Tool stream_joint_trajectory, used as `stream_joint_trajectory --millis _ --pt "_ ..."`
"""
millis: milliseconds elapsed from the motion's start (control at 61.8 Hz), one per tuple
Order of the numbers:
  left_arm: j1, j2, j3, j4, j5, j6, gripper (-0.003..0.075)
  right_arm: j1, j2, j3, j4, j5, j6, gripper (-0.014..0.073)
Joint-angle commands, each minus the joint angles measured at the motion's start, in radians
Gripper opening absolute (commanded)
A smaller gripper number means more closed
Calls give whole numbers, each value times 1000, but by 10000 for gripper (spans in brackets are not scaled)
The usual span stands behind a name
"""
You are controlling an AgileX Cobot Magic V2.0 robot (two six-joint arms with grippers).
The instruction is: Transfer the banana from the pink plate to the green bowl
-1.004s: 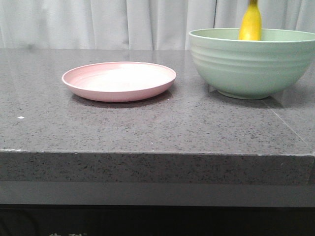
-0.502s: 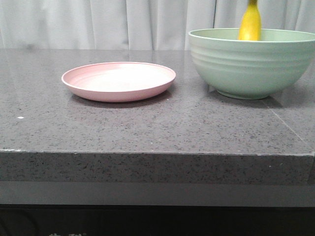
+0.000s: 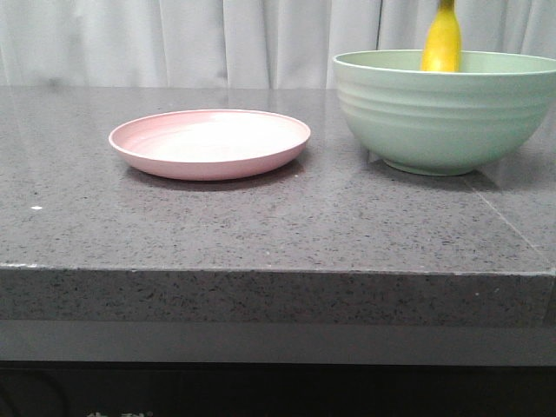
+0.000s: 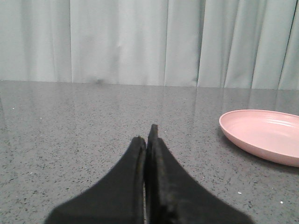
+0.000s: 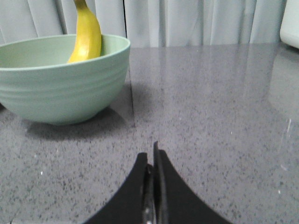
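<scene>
Grey speckled stone countertop (image 3: pixel 261 226) carries 2 vessels, well apart, no contact.

Large deep mint-green ridged bowl (image 3: pixel 443 113): right side of the front view, upright on its small foot. In the right wrist view it sits ahead of the right gripper and off to one side.

Round shallow pale-pink matte plate (image 3: pixel 210 143): left of the bowl, nothing on it.

Short curved bright-yellow banana (image 3: pixel 442 42): inside the bowl, long axis close to vertical, stem end up and passing out of the top of the frame, lower end hidden behind the bowl wall. It seems to lean on the far inner wall; contact point not visible. Nothing grips it in any view.

Right gripper (image 5: pixel 151 161): black fingers pressed together, holding nothing, low over bare countertop, near the bowl but clear of it.

Left gripper (image 4: pixel 148 140): fingers pressed together, holding nothing, over bare countertop with the plate off to one side.

Judgement: transfer looks complete. Right arm is the nearer of the 2 to the banana; any correction would need a reach up and over the rim, along the near-vertical axis.
</scene>
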Motion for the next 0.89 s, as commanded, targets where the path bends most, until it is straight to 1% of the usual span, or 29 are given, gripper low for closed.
stream_joint_trajectory --millis 0,874 --pt "-4 -24 6 2 -80 -6 -18 -2 -26 -4 -12 -131 0 -68" --pt "-4 -24 6 2 -80 -6 -18 -2 -25 -4 -12 -146 0 -68"
